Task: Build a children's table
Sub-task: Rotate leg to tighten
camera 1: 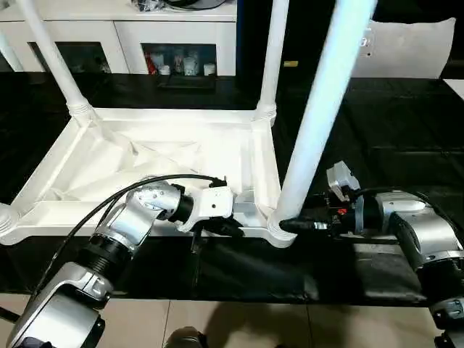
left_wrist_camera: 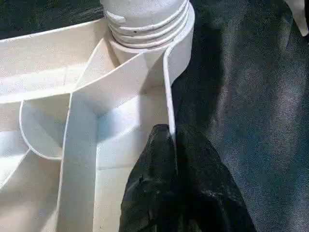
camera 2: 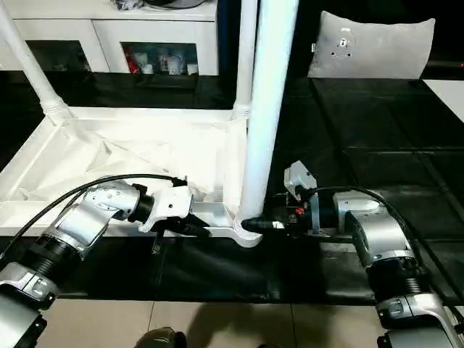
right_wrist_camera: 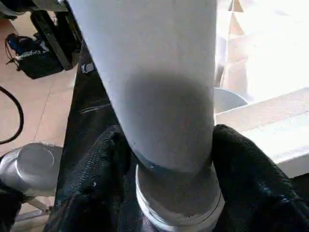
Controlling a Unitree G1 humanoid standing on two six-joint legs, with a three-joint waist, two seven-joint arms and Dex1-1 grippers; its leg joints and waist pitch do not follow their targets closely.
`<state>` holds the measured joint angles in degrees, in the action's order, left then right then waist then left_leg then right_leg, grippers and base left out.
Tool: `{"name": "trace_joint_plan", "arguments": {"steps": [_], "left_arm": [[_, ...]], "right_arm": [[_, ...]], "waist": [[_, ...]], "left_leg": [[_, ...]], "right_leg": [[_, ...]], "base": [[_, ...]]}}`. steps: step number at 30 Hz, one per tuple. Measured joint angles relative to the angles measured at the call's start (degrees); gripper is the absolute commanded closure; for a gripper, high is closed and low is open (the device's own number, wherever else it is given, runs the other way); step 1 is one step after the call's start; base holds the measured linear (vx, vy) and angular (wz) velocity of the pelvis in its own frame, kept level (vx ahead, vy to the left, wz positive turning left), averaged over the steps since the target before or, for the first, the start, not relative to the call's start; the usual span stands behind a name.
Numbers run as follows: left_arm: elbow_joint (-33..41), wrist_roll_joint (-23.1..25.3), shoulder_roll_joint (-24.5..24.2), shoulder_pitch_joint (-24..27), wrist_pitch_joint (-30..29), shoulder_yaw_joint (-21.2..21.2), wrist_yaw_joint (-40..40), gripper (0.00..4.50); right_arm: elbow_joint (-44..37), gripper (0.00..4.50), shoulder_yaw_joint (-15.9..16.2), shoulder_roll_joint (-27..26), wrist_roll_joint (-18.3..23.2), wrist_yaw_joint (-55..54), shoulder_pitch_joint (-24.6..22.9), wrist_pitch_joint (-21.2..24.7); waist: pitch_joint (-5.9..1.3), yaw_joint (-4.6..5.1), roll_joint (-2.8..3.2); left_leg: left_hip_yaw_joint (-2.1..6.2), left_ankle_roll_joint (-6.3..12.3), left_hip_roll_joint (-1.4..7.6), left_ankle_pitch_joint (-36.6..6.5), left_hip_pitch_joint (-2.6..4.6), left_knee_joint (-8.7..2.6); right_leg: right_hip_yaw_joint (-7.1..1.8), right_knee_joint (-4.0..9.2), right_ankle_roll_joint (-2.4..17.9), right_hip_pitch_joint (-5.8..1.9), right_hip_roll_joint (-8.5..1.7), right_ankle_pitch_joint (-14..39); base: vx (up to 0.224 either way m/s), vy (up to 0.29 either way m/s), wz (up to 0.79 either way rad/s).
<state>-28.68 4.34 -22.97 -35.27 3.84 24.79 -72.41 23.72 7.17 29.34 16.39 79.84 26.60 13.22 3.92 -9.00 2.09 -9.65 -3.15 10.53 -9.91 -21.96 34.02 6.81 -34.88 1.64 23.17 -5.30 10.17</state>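
Right end effector [camera 1: 293,225] reaches in level from the side and has its two black fingers [right_wrist_camera: 251,183] set one on each side of the near corner leg [camera 1: 319,116], low down just above the threaded collar, pinching the tube. The left end effector [camera 1: 230,230] is pressed together on the thin rim wall of the children's table [camera 1: 152,163], close beside that same corner; the wrist view has the wall edge running between its dark fingertips [left_wrist_camera: 159,159].

The table lies upside down on a raised, black padded work surface [camera 1: 391,130] with faint square seams, whose near edge gives way to pale floor tiles [camera 1: 239,326]. Beyond the table stands a white cabinet [camera 1: 116,36] with dark glass compartments holding small items. A grey cushion [camera 2: 373,47] leans at the far edge of the work surface, well apart from the table on the right arm's side.

The table is glossy white plastic: a rectangular top with rounded corners, its underside crossed by thin upright ribs that form triangular cells, and round sockets at the corners. Smooth tubular legs rise from the sockets, including two far legs [camera 1: 54,58] and [camera 1: 272,58] on the cabinet side. The held leg's foot shows ringed threads where it enters the socket [left_wrist_camera: 145,21].

Both forearms are silver metal, with black cable looping over the left one.
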Motion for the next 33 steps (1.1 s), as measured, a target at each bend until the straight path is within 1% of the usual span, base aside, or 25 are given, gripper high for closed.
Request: {"name": "trace_joint_plan", "arguments": {"steps": [3, 4, 7, 10, 13, 15, 18, 21, 22, 24, 25, 27, 28, 29, 31, 32, 33], "left_arm": [[0.00, -0.08, 0.00, 0.00, 0.00, 0.00, -0.46, 4.50], [0.00, -0.11, 0.02, 0.00, 0.00, 0.02, -0.48, 4.50], [-0.01, -0.16, 0.08, 0.01, -0.02, 0.02, -0.62, 4.50], [-0.16, -0.27, 0.45, 0.02, -0.31, -0.09, -0.85, 4.50], [-0.26, -0.71, 1.43, -0.02, -2.20, -0.59, -0.20, 4.50], [-0.67, -0.89, 2.27, -0.02, -4.20, -1.46, 0.71, 4.50], [-1.60, -0.43, 3.41, -0.19, -7.81, -2.93, 4.23, 4.50], [-3.00, 0.40, 5.64, -0.81, -12.33, -4.68, 9.77, 4.50], [-3.58, 0.66, 6.93, -1.22, -13.98, -4.99, 12.27, 4.50], [-4.36, 0.65, 9.35, -1.56, -16.79, -6.05, 15.93, 4.50], [-5.52, 0.73, 11.47, -2.47, -18.90, -6.85, 19.24, 4.50], [-6.66, 0.83, 13.57, -3.67, -21.36, -7.56, 23.02, 4.50], [-7.69, 0.85, 15.57, -4.20, -22.78, -8.75, 26.47, 4.50], [-8.49, 0.92, 16.98, -4.98, -23.76, -9.28, 28.85, 4.50], [-8.87, 1.02, 18.54, -5.62, -25.05, -9.48, 31.70, 4.50], [-8.86, 1.02, 18.85, -5.63, -25.09, -9.57, 32.18, 4.50], [-8.84, 1.01, 19.05, -5.64, -25.09, -9.77, 32.57, 4.50]], "right_arm": [[-0.01, 2.25, -0.02, 0.01, -0.02, -0.02, 0.00, 0.14], [-0.04, 2.41, -0.02, 0.01, -0.01, -0.02, 0.00, 0.21], [-0.62, 2.47, -0.02, 0.04, -0.03, -0.12, -0.19, 0.79], [-2.34, 2.52, -0.25, 0.16, 0.01, -0.42, -1.49, 1.61], [-3.72, 2.54, -0.62, -0.28, 0.04, -1.67, -2.62, 1.88], [-4.54, 2.54, -1.47, -1.23, 0.03, -4.27, -3.51, 2.52], [-4.40, 2.55, -2.58, -4.22, -1.38, -11.63, -3.48, 3.01], [-3.28, 2.56, -4.04, -8.52, -3.51, -22.11, -2.21, 4.73], [-3.04, 2.57, -4.69, -10.02, -4.37, -26.09, -1.60, 5.50], [-2.99, 2.57, -5.46, -11.70, -5.48, -31.93, -0.92, 7.30], [-2.44, 2.57, -6.49, -13.67, -6.52, -36.89, 0.22, 8.34], [-1.85, 2.57, -7.04, -15.67, -7.80, -42.59, 1.48, 9.29], [-0.71, 2.57, -8.23, -18.30, -8.58, -47.82, 2.51, 9.23], [-0.13, 2.57, -9.23, -19.87, -9.21, -51.32, 3.06, 9.03], [0.50, 2.57, -10.02, -21.62, -9.59, -55.66, 3.61, 8.48], [0.60, 2.23, -10.05, -21.70, -9.68, -56.18, 3.71, 8.28], [0.71, 2.02, -10.05, -21.70, -9.77, -56.36, 3.76, 7.89]], "waist": [[0.00, -0.03, 0.00], [0.00, -0.08, 0.00], [0.00, -0.21, 0.00], [-0.01, -0.57, 0.01], [-0.06, -0.72, 0.05], [-0.08, -0.68, 0.07], [-0.07, 0.30, 0.08], [-0.04, 2.04, 0.10], [-0.02, 2.83, 0.12], [-0.01, 3.81, 0.15], [0.01, 4.38, 0.19], [0.02, 5.09, 0.21], [0.02, 5.67, 0.21], [0.02, 5.78, 0.20], [0.02, 5.95, 0.19], [0.01, 5.94, 0.17], [-0.01, 5.87, 0.14]], "left_leg": [[0.00, 0.00, 0.00, 0.00, 0.00, 0.00], [0.00, 0.00, 0.00, 0.00, 0.00, 0.00], [0.00, 0.00, 0.00, 0.00, 0.00, 0.00], [-0.01, 0.00, 0.00, 0.00, 0.02, 0.00], [-0.01, 0.00, 0.00, 0.00, 0.09, 0.00], [-0.03, -0.01, 0.00, 0.00, 0.25, 0.00], [-0.09, -0.02, 0.00, 0.00, 0.74, -0.01], [-0.05, -0.03, -0.05, -0.01, 1.14, -0.03], [-0.01, -0.03, -0.03, -0.01, 1.21, -0.11], [0.03, -0.02, -0.03, -0.01, 1.33, -0.36], [0.02, -0.01, -0.03, -0.01, 1.33, -0.42], [0.02, 0.01, -0.09, -0.02, 1.15, -0.37], [0.02, 0.02, -0.16, -0.03, 1.06, -0.34], [0.01, 0.07, -0.27, -0.05, 0.96, -0.34], [-0.03, 0.28, -0.45, -0.17, 0.88, -0.33], [-0.05, 0.33, -0.47, -0.20, 0.87, -0.32], [-0.08, 0.39, -0.49, -0.22, 0.87, -0.32]], "right_leg": [[0.00, 0.00, -0.01, 0.00, 0.00, 0.00], [0.00, 0.00, 0.00, 0.00, 0.00, 0.00], [0.00, 0.00, 0.00, 0.00, 0.00, 0.00], [0.00, 0.00, -0.02, -0.02, 0.00, 0.01], [-0.01, 0.00, -0.02, -0.08, 0.00, 0.01], [-0.01, -0.01, -0.02, -0.21, -0.01, 0.01], [-0.04, -0.01, -0.28, -0.55, -0.01, 0.16], [0.03, 0.20, -0.33, -0.90, -0.05, 0.19], [0.18, 0.52, -0.33, -1.05, -0.04, 0.19], [0.37, 1.33, -0.33, -1.37, -0.04, 0.19], [0.41, 1.72, -0.33, -1.46, -0.02, 0.19], [0.41, 2.05, -0.33, -1.42, -0.05, 0.19], [0.32, 2.18, -0.33, -1.39, -0.05, 0.19], [0.22, 2.21, -0.32, -1.29, -0.11, 0.19], [-0.02, 2.22, -0.23, -1.21, -0.16, 0.12], [-0.06, 2.22, -0.17, -1.21, -0.16, 0.00], [-0.12, 2.22, -0.18, -1.21, -0.17, -0.26]], "base": [[0.000, 0.000, 0.00], [0.000, 0.000, 0.00], [0.000, 0.000, 0.00], [0.000, 0.000, 0.00], [0.000, 0.000, 0.00], [0.000, 0.000, 0.00], [0.000, 0.000, 0.00], [-0.021, 0.005, -0.02], [0.000, 0.000, 0.00], [0.000, 0.000, 0.00], [0.000, 0.000, 0.00], [-0.006, 0.026, -0.05], [0.000, 0.000, 0.00], [0.000, 0.000, 0.00], [0.000, 0.000, 0.00], [0.000, 0.000, 0.00], [0.000, 0.000, 0.00]]}}
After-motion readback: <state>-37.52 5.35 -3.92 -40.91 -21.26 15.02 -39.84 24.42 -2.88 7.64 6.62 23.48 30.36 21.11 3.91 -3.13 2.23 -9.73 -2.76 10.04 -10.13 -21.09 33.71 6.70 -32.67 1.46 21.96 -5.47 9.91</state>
